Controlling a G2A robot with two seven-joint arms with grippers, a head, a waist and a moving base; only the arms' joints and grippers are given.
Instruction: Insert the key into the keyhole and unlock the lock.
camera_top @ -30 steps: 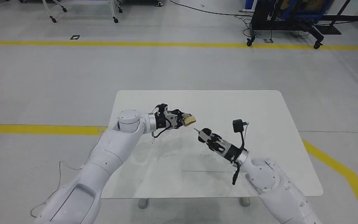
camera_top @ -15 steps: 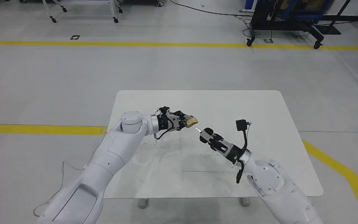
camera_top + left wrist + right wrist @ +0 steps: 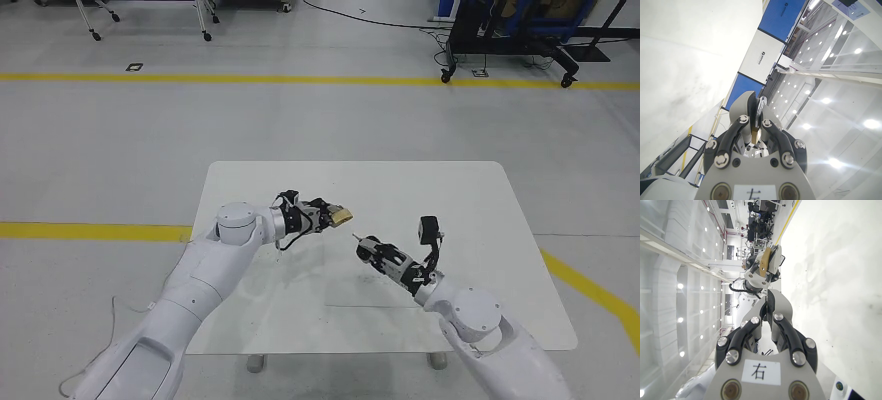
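White laminate covers the rectangular table, and both arms hang over its middle, raised off the surface.

The left hand sits on the left half of the table and points toward the other arm. Its fingers are clamped on a small brass padlock with a silver shackle. In the left wrist view the shackle lies pinched between the two fingertip pads. The brass body sticks out past the fingertips, toward the other arm. The padlock is held in the air and touches nothing but this hand.

The right hand is near the table's centre, just beside the padlock and aimed at it. Its fingers are pressed together on a thin silver metal key, whose tip sticks out past the fingertips. In the right wrist view the padlock is straight ahead with one narrow brass end turned this way.

From above, a small gap separates the key tip from the padlock, so the key is not in the keyhole.
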